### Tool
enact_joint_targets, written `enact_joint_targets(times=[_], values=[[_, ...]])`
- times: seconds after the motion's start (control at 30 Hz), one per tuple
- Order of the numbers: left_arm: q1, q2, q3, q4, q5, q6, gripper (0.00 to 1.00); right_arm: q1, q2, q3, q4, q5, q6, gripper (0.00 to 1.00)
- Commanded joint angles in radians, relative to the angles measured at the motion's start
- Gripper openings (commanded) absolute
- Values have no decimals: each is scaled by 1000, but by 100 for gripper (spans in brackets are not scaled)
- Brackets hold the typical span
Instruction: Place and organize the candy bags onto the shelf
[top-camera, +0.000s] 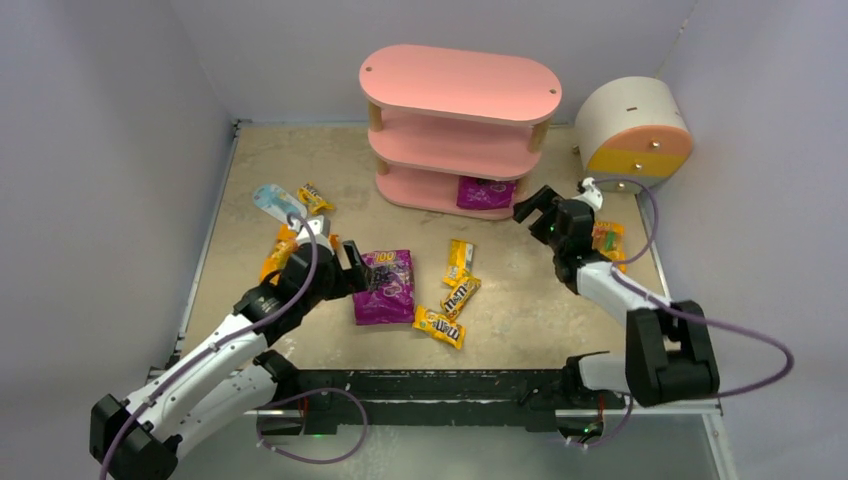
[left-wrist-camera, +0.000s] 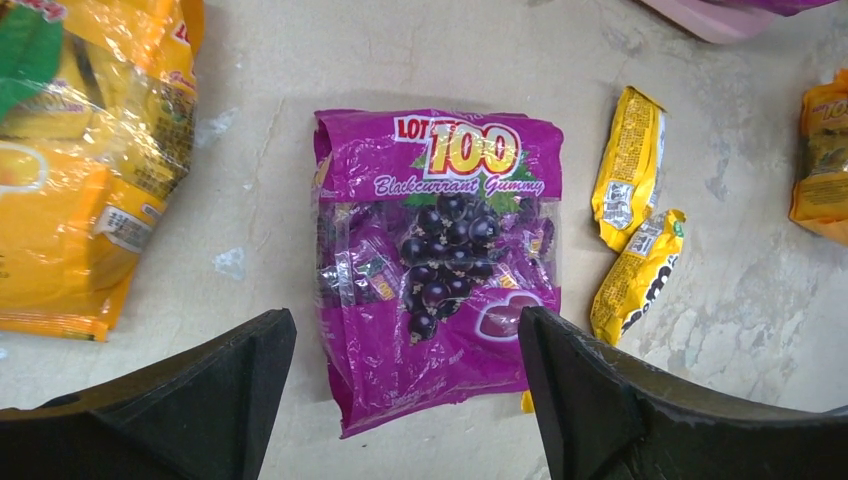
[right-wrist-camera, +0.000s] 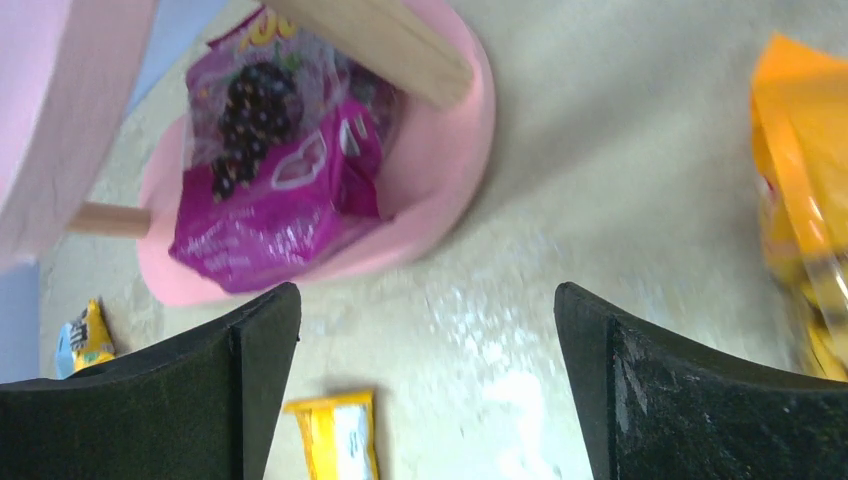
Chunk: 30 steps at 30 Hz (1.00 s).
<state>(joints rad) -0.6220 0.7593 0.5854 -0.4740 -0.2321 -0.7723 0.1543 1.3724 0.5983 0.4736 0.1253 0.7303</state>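
Glossy plastic purple bag (left-wrist-camera: 438, 260) — wooden shelf posts (right-wrist-camera: 372, 37)

The shelf (top-camera: 460, 125) stands at the back of the desk (top-camera: 520, 300), with the round drawer unit (top-camera: 635, 125) to its right. One "100" bag (top-camera: 486, 192) lies on the shelf's bottom board, at its right end. The second "100" bag (top-camera: 385, 287) lies mid-desk before the shelf. Just to its right lie the rear packet (top-camera: 459, 260), middle packet (top-camera: 460, 295) and front packet (top-camera: 440, 327). A fourth packet (top-camera: 314, 197) lies back left, beside a flat item (top-camera: 272, 200). The left large bag (top-camera: 277, 258) lies partly under the left arm. The right large bag (top-camera: 608, 240) lies beside the right arm.
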Motion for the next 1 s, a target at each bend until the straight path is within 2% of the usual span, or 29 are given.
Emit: enact_joint_targets(times=[0.0, 0.1, 0.2, 0.3, 0.37, 0.43, 0.6, 0.83, 0.9, 0.93, 0.97], values=[[4, 40, -46, 109, 24, -65, 86, 44, -180, -80, -212, 24, 50, 98], [3, 56, -67, 129, 41, -75, 86, 241, -278, -78, -309, 124, 24, 98], [4, 40, -79, 117, 54, -85, 86, 406, -295, -73, -299, -12, 9, 98], [5, 6, -94, 99, 50, -88, 86, 598, -260, -54, -256, -72, -30, 98], [5, -11, -102, 96, 51, -86, 87, 729, -215, -12, -243, -59, -74, 98], [4, -17, -102, 89, 51, -87, 87, 810, -157, 37, -236, -53, -94, 98], [4, -30, -107, 83, 45, -97, 87, 878, 19, 84, -95, -60, -58, 98], [3, -46, -103, 60, 22, -83, 87, 903, 214, 144, -59, 13, -3, 92], [3, -48, -107, 61, 22, -81, 88, 905, 241, 139, -24, 27, 6, 84], [3, -48, -107, 61, 22, -81, 88, 908, 249, 130, 8, 40, 14, 78], [4, -47, -106, 61, 20, -79, 88, 909, 257, 124, 29, 46, 16, 62]])
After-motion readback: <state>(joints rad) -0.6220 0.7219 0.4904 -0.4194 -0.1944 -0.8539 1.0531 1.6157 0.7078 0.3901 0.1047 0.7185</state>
